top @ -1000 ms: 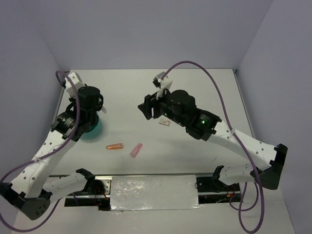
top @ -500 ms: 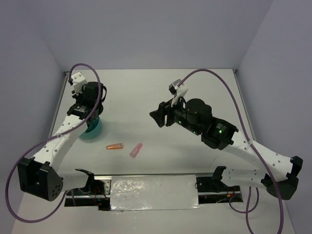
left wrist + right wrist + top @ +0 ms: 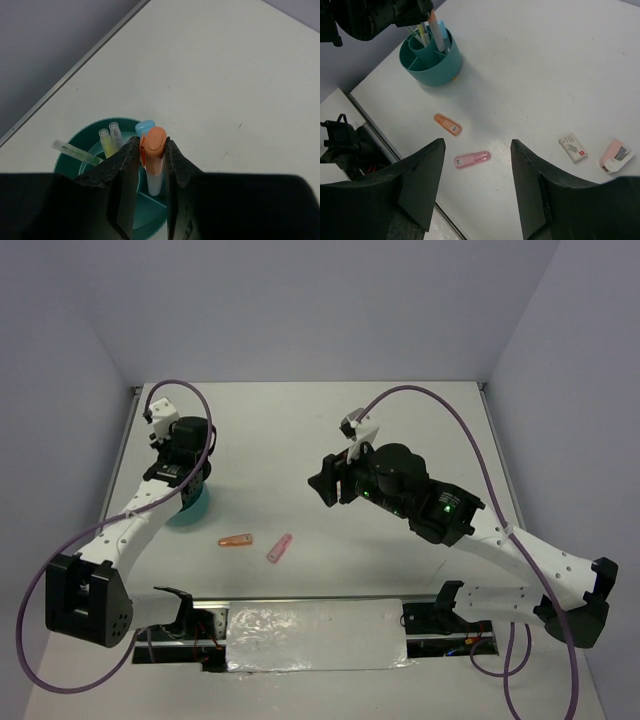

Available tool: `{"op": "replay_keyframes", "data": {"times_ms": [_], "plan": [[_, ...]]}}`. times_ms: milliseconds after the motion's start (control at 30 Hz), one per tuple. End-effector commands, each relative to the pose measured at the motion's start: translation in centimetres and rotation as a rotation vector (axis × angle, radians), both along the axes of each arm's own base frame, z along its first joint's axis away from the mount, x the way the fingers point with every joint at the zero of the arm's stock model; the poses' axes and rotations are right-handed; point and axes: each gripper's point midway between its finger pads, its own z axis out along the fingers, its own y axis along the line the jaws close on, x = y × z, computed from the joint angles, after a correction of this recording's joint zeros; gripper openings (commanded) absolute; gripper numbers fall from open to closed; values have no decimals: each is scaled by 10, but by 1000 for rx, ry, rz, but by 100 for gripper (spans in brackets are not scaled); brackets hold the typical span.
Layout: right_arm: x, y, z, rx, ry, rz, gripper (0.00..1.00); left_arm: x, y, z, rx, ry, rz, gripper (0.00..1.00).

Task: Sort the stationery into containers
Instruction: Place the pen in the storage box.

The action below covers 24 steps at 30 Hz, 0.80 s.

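- Left gripper (image 3: pixel 152 150): the jaws are drawn narrow and clamp an orange-capped marker (image 3: pixel 154 160) upright between the pads. You see it directly above the teal bowl (image 3: pixel 64 165), with the marker's pale lower end reaching down inside the bowl's rim.
- Bowl contents: a yellow marker (image 3: pixel 106 142), a light-blue cap (image 3: pixel 145 125) and a thin clear pen (image 3: pixel 75 151) stand in the compartments. The pen leans out over the rim.
- Right gripper (image 3: pixel 477 142): the fingers are spread wide and hold nothing. It hangs above the table (image 3: pixel 530 60), well apart from the bowl.
- Loose stationery: an orange marker (image 3: pixel 447 125) lies near the bowl on the table. A pink marker (image 3: pixel 472 159) lies just beyond it, farther from the bowl.
- A small pale block (image 3: pixel 572 147) and a pink-and-white item (image 3: pixel 616 155) lie side by side, far from the bowl.
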Motion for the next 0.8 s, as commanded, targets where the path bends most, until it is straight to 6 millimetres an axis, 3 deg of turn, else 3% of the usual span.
{"op": "replay_keyframes", "data": {"times_ms": [0, 67, 200, 233, 400, 467, 600, 633, 667, 700, 733, 767], "plan": [[3, 1, 18, 23, -24, -3, 63, 6, 1, -5, -19, -22, 12, 11], [4, 2, 17, 22, -25, -3, 63, 4, 0, -9, -29, -23, 9, 21], [5, 3, 20, 28, -27, -5, 63, -3, -2, -14, -47, -25, -2, 63], [5, 4, 20, 29, -28, -5, 63, -4, -2, -12, -51, -29, -5, 69], [9, 9, 17, 29, -22, -9, 63, -12, -8, 25, -95, -101, -53, 98], [11, 12, 14, 30, -15, -12, 63, -13, -14, 39, -117, -120, -90, 99], [30, 17, -17, 6, 99, -34, 67, -13, -30, 88, -150, -169, -201, 99], [38, 19, -45, -57, 171, -51, 67, -16, -34, 91, -159, -149, -231, 99], [50, 14, -48, -55, 216, -116, 67, -15, -44, 106, -190, -165, -284, 99], [59, 15, -74, -119, 277, -169, 67, -17, -48, 108, -212, -156, -301, 99], [60, 3, -95, -196, 339, -228, 67, -25, -52, 104, -227, -112, -319, 100], [71, -1, -95, -202, 362, -296, 67, -28, -60, 110, -257, -106, -365, 99]]}}
